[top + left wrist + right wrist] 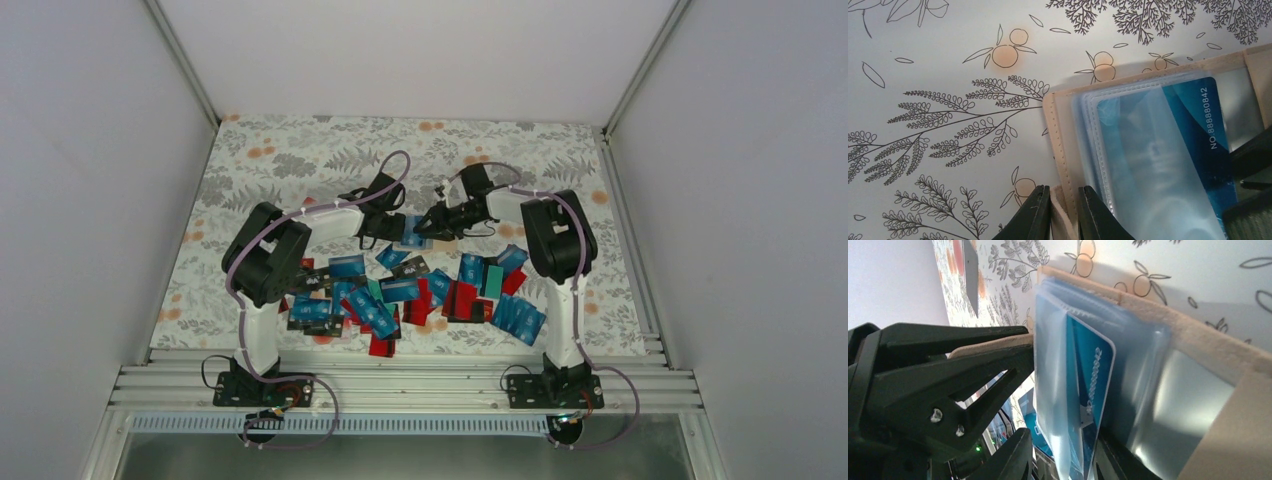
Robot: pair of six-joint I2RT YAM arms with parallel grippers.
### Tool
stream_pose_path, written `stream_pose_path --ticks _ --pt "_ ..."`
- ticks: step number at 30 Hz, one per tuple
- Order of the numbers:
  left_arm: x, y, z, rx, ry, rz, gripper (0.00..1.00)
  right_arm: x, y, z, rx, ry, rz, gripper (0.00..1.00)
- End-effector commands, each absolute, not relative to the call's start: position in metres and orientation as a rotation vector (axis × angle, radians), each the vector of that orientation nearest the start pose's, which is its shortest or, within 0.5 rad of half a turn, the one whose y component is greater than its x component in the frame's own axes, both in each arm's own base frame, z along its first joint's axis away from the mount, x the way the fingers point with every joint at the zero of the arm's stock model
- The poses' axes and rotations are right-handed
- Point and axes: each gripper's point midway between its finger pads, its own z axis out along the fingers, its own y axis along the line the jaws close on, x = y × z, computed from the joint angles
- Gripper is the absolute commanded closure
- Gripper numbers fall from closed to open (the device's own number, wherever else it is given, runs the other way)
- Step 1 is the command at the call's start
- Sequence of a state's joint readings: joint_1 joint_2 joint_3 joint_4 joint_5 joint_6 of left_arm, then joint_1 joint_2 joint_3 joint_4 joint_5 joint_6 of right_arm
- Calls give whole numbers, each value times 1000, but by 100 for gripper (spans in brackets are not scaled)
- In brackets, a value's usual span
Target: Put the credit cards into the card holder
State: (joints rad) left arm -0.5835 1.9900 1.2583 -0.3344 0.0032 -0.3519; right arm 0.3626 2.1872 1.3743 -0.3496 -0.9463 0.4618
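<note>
Overhead, the card holder (412, 234) sits beyond the heaped credit cards (400, 295); left wrist: the left gripper (1064, 190) pinches its limp-looking beige edge, probably a sound hold; right wrist: the right gripper (1063, 440) narrowly straddles a stiff, slick-looking blue card (1093, 375), half-sleeved, grip unclear.

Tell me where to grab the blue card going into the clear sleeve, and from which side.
Take the blue card, I'd say, by the long edge nearest the right gripper, fingers on its flat faces, coming in line with the clear sleeves. It is thin and flat, and its far edge sits in the card holder, which the left gripper pins by its beige edge.
</note>
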Motion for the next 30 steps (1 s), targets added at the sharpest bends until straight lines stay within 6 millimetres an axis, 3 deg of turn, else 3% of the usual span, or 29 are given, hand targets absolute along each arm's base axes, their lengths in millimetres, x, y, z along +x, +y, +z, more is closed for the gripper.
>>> stream_pose_path --ticks 1,17,24,30 --pt "374 -249 11 317 2730 -264 85 367 286 38 -170 2806 1442 65" --pt "377 -244 32 286 2709 -236 84 368 280 74 -244 2750 1348 54" --pt "375 -248 57 263 2679 -295 71 362 274 85 -261 2716 1305 64" --pt "370 -269 72 274 2664 -462 68 361 273 86 -247 2671 1299 78"
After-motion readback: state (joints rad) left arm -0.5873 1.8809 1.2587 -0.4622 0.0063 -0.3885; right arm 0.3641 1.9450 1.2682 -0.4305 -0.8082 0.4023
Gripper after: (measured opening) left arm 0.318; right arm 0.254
